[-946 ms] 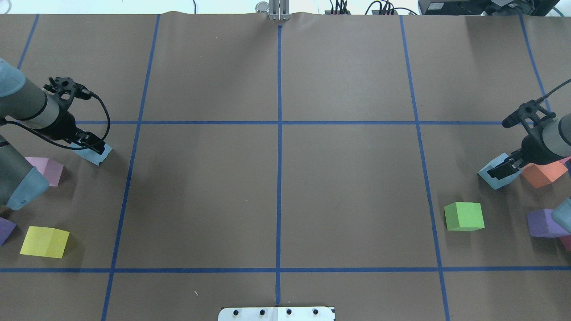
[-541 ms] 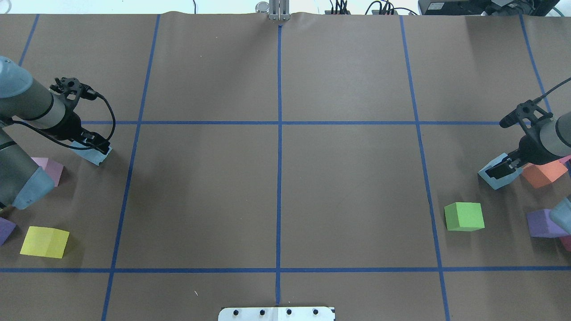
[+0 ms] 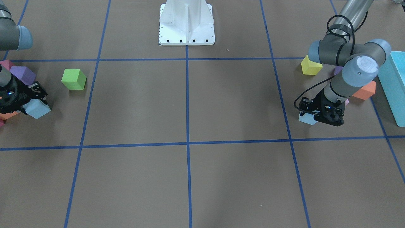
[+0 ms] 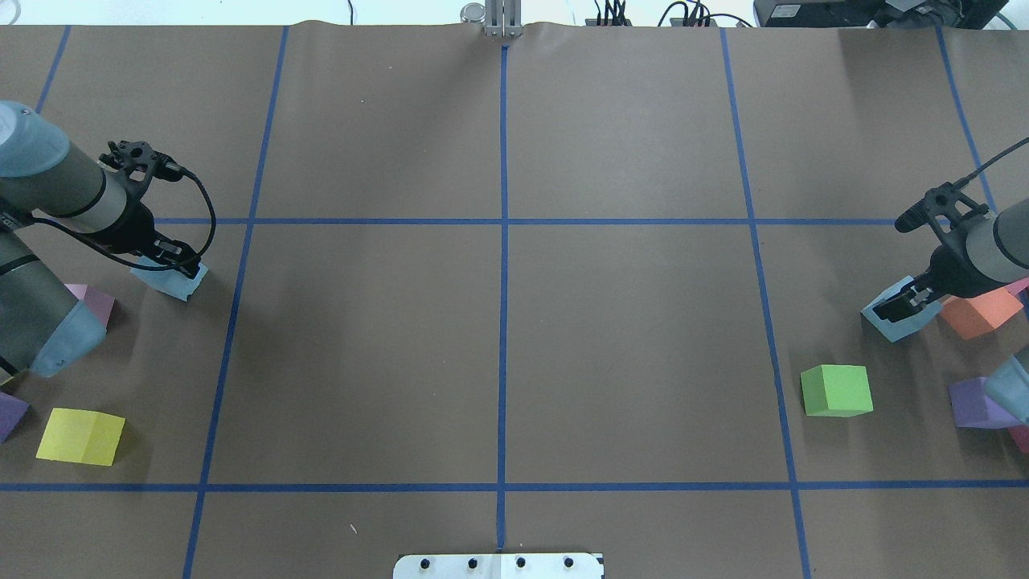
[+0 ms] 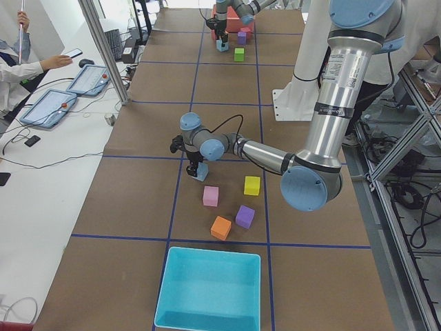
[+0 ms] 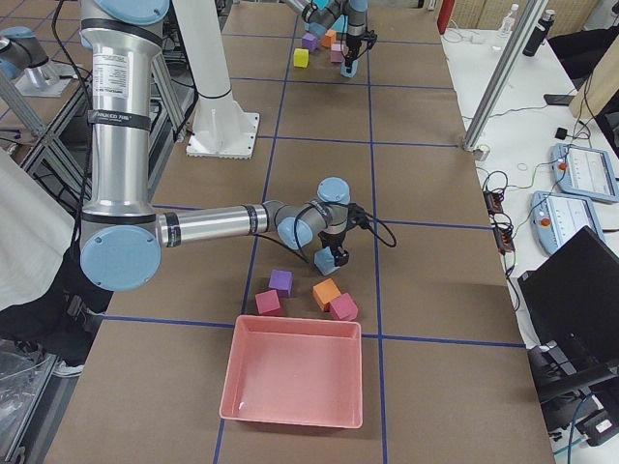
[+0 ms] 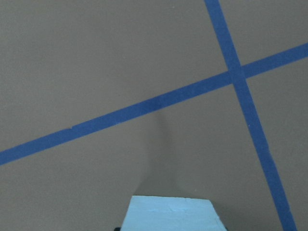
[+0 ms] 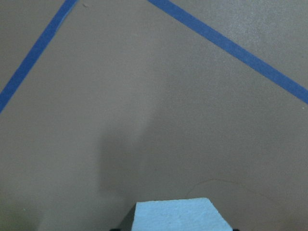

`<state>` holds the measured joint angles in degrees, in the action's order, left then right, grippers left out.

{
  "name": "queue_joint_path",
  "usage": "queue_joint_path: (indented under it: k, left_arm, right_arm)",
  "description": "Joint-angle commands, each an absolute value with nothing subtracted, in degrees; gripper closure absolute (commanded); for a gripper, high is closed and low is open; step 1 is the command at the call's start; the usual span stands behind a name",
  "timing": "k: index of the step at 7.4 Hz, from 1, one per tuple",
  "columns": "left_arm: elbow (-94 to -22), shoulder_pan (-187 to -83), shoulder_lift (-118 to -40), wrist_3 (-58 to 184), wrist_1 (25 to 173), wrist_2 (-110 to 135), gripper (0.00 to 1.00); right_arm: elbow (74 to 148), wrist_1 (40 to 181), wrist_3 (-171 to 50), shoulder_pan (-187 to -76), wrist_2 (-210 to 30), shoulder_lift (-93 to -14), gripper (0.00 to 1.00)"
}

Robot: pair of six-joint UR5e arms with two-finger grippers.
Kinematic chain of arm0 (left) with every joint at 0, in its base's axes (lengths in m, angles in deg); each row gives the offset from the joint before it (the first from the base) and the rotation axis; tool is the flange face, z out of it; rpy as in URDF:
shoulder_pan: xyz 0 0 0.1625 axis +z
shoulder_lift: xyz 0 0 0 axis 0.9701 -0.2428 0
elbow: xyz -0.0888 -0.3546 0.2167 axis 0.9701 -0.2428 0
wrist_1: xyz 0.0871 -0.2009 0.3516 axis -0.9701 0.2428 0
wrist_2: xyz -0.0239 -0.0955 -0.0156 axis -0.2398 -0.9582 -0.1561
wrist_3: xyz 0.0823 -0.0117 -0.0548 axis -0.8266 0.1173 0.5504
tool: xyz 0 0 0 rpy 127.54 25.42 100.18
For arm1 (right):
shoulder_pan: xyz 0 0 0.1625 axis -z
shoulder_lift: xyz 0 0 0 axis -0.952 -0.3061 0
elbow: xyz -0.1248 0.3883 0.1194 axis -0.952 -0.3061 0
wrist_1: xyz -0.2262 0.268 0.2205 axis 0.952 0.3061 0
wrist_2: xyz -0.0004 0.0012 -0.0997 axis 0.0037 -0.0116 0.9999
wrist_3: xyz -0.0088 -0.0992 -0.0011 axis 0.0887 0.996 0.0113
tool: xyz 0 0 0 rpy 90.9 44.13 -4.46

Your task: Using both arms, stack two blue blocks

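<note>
Left grip: the left gripper (image 4: pixel 174 259) is closing its fingers on the left blue block (image 4: pixel 170 283). The wrist view shows the block centred at the bottom edge. I cannot tell whether it is clear of the table (image 4: pixel 627 322).
Right grip: the right gripper (image 4: pixel 905 304) is closing on the right blue block (image 4: pixel 891 320), which sits tilted in the fingers.
Governing relation: the blocks are at opposite ends of the table, well apart. Each arm is nearest its own block, and the meeting point lies inward of both. Cubes have no long axis.
Left neighbours: a pink cube (image 4: pixel 92 302) is near, and a yellow cube (image 4: pixel 80 436) is further off on the robot's side.
Right neighbours: an orange cube (image 4: pixel 977 312) is just beside the block, on its outer side. A green cube (image 4: pixel 837 391) is near.
Path: between the blocks I see only brown paper and blue tape.
Risk: judged low inward. The orange cube could be dragged.
</note>
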<state>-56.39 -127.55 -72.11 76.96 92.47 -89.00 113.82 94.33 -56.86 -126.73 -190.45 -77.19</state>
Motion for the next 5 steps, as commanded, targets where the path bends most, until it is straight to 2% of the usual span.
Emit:
queue_joint_path:
  k: [1, 2, 3, 5]
  left_arm:
    - [-56.5, -127.5, -72.1, 77.0, 92.5, -89.0, 0.33]
    - [-56.6, -127.5, -72.1, 77.1, 92.5, -89.0, 0.38]
    - [-56.9, -127.6, -72.1, 77.2, 92.4, -89.4, 0.46]
    - [-57.0, -127.6, -71.9, 77.1, 92.4, -89.6, 0.55]
  right_arm:
    - [112.2, 94.3, -56.7, -126.5, -190.5, -76.5, 0.22]
    - [112.2, 94.3, -57.0, -126.5, -190.5, -76.5, 0.22]
    - [112.3, 94.2, -57.0, -126.4, -190.5, -76.5, 0.32]
    - [112.5, 94.3, -56.6, -126.5, -190.4, -76.6, 0.43]
